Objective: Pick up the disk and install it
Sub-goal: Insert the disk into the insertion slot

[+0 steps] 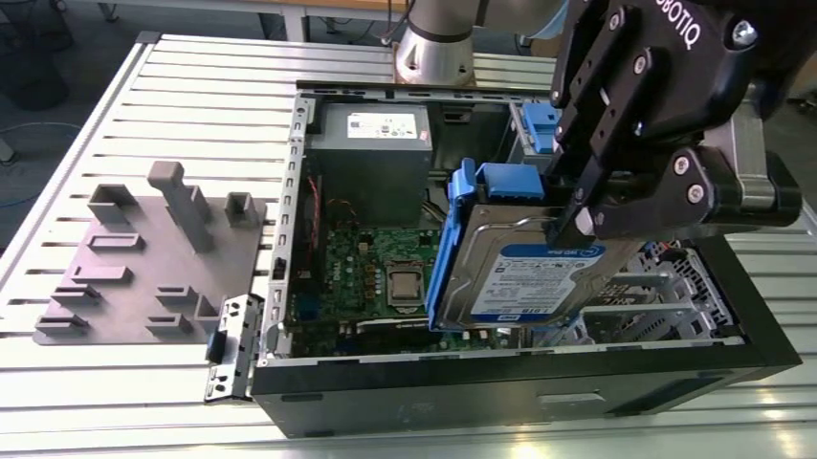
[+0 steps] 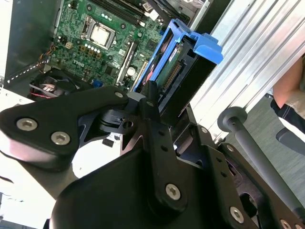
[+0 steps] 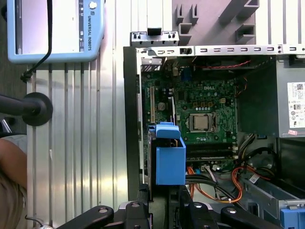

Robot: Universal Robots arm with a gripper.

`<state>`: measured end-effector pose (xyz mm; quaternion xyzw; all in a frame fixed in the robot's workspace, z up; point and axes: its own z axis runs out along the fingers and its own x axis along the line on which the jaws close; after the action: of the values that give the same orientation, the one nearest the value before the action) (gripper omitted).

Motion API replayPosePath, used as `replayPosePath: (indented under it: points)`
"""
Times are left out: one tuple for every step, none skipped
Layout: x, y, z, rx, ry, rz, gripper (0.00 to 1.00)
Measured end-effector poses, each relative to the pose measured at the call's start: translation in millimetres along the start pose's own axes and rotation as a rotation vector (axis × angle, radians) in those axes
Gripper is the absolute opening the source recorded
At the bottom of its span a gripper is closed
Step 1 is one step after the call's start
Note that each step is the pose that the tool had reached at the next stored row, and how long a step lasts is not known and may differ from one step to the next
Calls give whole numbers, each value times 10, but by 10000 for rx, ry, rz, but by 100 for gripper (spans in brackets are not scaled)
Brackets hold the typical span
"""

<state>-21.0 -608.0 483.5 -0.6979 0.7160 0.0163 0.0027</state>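
Pick-up looks done: my end effector (image 1: 571,222) is clamped on the disk (image 1: 530,277), held on edge over the open computer case (image 1: 511,384) at 3 o'clock of the motherboard (image 1: 383,263) in the exterior view, so I reckon installing calls for squaring it to the drive cage (image 1: 645,298).

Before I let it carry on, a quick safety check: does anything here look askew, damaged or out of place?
Nothing looks damaged. The disk stands on edge, clamped by the gripper over the open computer case, not yet mounted.
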Motion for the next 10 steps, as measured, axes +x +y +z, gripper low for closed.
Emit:
replayPosePath:
  points:
    - [0,0,0,0,0,0,35]
    - [-1,0,0,0,0,0,35]
    - [-2,0,-1,-1,1,0,35]
    - [-2,0,0,0,0,0,35]
    - [-2,0,0,0,0,0,35]
    - [-2,0,0,0,-1,0,35]
    - [-2,0,-1,-1,0,0,35]
    - [-3,0,-1,0,0,0,35]
    - [-3,0,-1,-1,1,0,35]
    - [-3,0,0,0,0,0,35]
